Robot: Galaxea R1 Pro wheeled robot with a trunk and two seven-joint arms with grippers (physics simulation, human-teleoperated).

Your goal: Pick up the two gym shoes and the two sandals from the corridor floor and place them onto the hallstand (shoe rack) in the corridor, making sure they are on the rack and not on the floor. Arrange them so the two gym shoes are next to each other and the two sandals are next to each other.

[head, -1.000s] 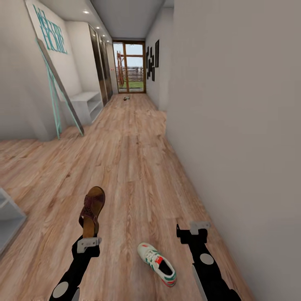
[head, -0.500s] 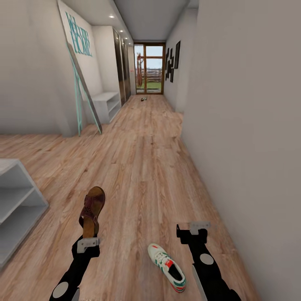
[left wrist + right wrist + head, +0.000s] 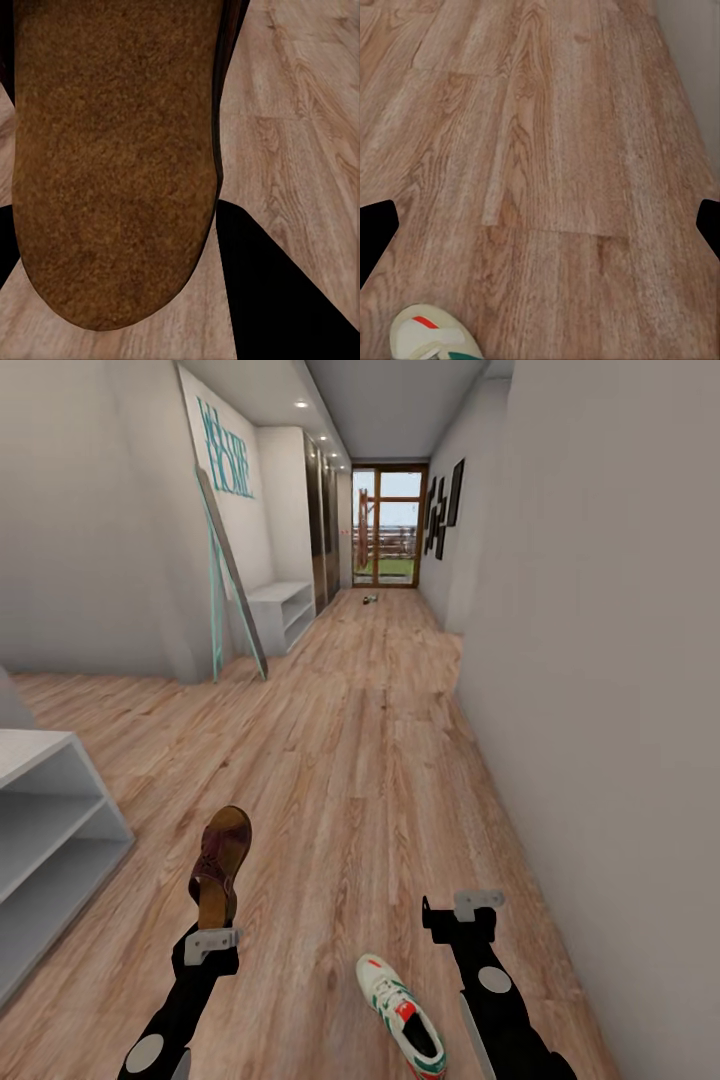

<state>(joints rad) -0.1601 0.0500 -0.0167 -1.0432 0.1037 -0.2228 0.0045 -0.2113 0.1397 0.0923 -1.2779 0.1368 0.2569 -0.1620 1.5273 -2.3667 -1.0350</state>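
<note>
Head view, left to right: pale grey shelf unit at the edge; left gripper clamped on a brown sandal, roughly flat, toe pointing away. White gym shoe on the plank floor, toe pointing away; right gripper spread, empty. Left wrist view: sandal's sole.

The corridor floor is light brown wood-grain plank, running straight to a glazed door at the far end. One gym shoe lies directly on it near the robot, white with green stripes and a red tab, close to the right-hand wall. The pale grey hallstand stands on it at the left, a smaller white shelf unit farther along. A small item lies near the door, too small to identify.
</note>
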